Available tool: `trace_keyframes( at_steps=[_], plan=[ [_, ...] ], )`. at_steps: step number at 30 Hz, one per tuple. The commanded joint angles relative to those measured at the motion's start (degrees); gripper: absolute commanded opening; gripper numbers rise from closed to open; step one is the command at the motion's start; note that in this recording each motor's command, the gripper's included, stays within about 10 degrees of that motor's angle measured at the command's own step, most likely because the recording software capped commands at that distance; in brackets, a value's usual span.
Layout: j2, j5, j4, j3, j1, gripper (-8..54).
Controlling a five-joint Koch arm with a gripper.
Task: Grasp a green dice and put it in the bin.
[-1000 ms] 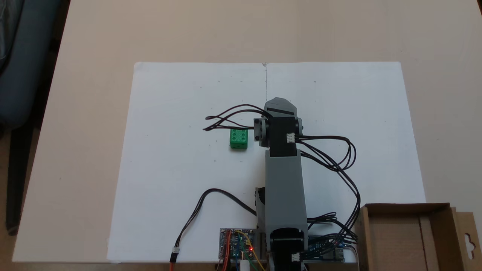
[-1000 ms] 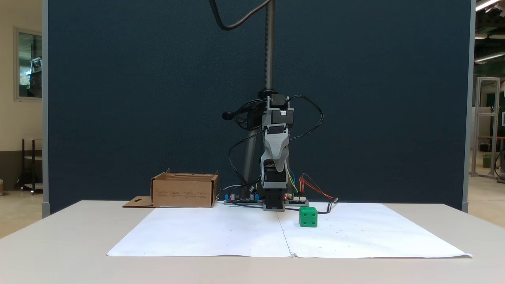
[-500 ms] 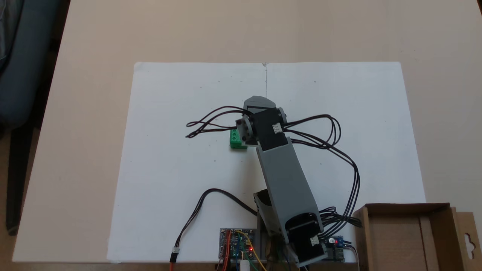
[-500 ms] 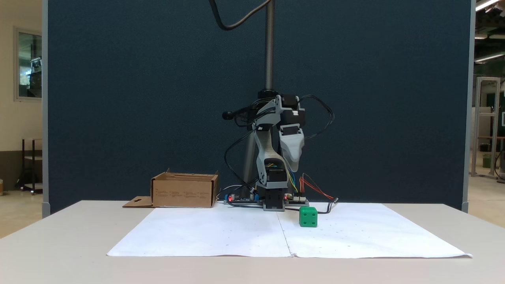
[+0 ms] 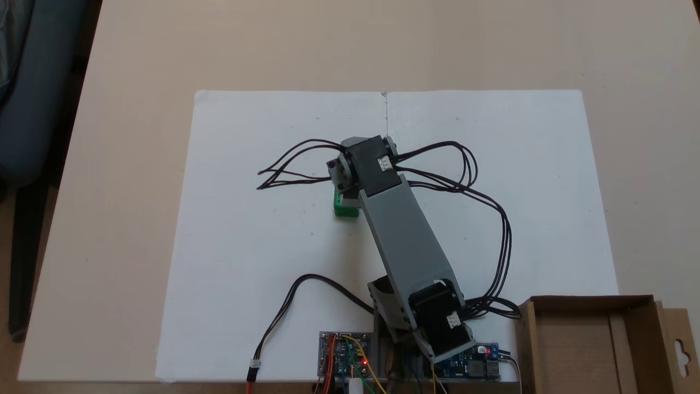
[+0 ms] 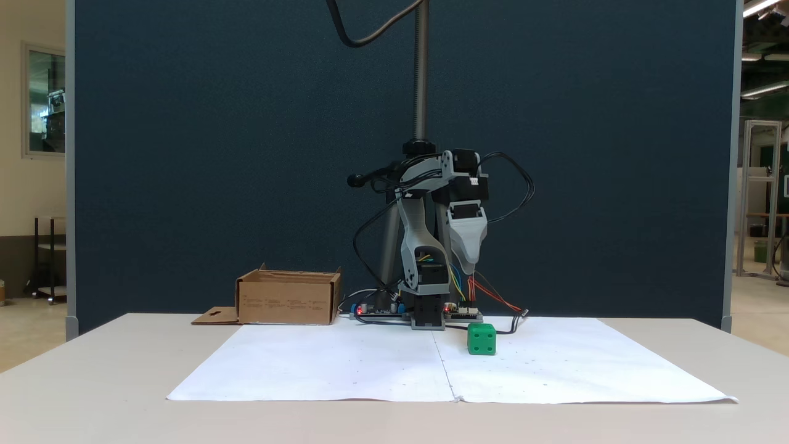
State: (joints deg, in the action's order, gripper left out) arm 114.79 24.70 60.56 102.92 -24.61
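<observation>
Jaws: state cannot be told. In the side-on fixed view the gripper (image 6: 470, 270) hangs tip-down as one grey tapered piece, so the fingers lie one behind the other; nothing is held.

Left to right in that view:
- bin (image 6: 288, 300), far left of the white paper sheet (image 6: 345, 364), open top, flap lying flat beside it. Nothing visible inside from the top-down view (image 5: 588, 350).
- arm base and circuit boards, far centre.
- green dice (image 6: 481, 339), just right of the sheet's centre fold, flat on the paper. Gripper tip is above it, well clear, slightly left.

Top-down view: dice (image 5: 343, 209) half hidden under the wrist.

Handling, as judged: hard plastic cube, light, stiff, not fragile. Smooth faces could slip under a weak pinch; pips offer little bite. Best hold looks like two opposite side faces, squared to the jaws, mid-height, so it does not twist out.
</observation>
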Motion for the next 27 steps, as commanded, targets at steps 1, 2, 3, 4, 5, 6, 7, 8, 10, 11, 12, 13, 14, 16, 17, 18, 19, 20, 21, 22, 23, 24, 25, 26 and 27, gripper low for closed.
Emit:
trace_keyframes(
  at_steps=[1, 2, 3, 4, 5, 6, 7, 8, 10, 11, 12, 13, 14, 16, 17, 18, 19, 20, 21, 22, 23, 24, 25, 26, 27],
  plan=[
    [0.4, 4.2, 0.9, -2.0, -0.4, 43.2],
    [0.4, 4.2, 0.9, -1.8, -0.4, 43.2],
    [0.4, 4.2, 0.9, -1.6, -0.4, 43.2],
    [0.4, 4.3, 0.9, -1.5, -0.5, 43.2],
    [0.4, 4.5, 0.9, -1.3, -0.5, 43.2],
    [0.3, 4.6, 0.9, -1.1, -0.5, 43.2],
    [0.3, 4.7, 0.9, -1.1, -0.5, 43.2],
    [0.4, 4.7, 0.8, -0.9, -0.5, 43.2],
    [0.3, 5.6, 0.7, -0.2, -0.5, 43.2],
    [0.3, 5.8, 0.7, 0.2, -0.5, 43.2],
    [0.2, 6.2, 0.7, 0.5, -0.6, 43.2],
    [-0.1, 6.4, 0.7, 0.8, -0.6, 43.2],
    [-0.3, 6.7, 0.7, 1.0, -0.6, 43.2],
    [-0.4, 6.9, 0.4, 1.4, -0.6, 43.2],
    [-0.4, 7.2, 0.3, 1.8, -0.6, 43.2],
    [-0.5, 7.4, -0.1, 2.0, -0.6, 43.2],
    [-1.1, 7.6, -0.2, 2.2, -0.6, 43.2],
    [-1.1, 7.8, -0.3, 2.4, -0.7, 43.2],
    [-1.4, 7.9, -0.4, 2.5, -0.7, 43.2],
    [-1.8, 8.2, -0.6, 2.7, -0.8, 43.2],
    [-2.0, 8.3, -0.8, 2.9, -0.9, 43.3],
    [-2.7, 8.6, -1.0, 2.9, -0.9, 43.3],
    [-3.1, 9.1, -1.1, 2.9, -0.9, 43.4],
    [-3.5, 9.8, -1.5, 3.1, -1.1, 43.4],
    [-3.9, 10.4, -2.1, 3.3, -1.2, 43.4]
  ],
)
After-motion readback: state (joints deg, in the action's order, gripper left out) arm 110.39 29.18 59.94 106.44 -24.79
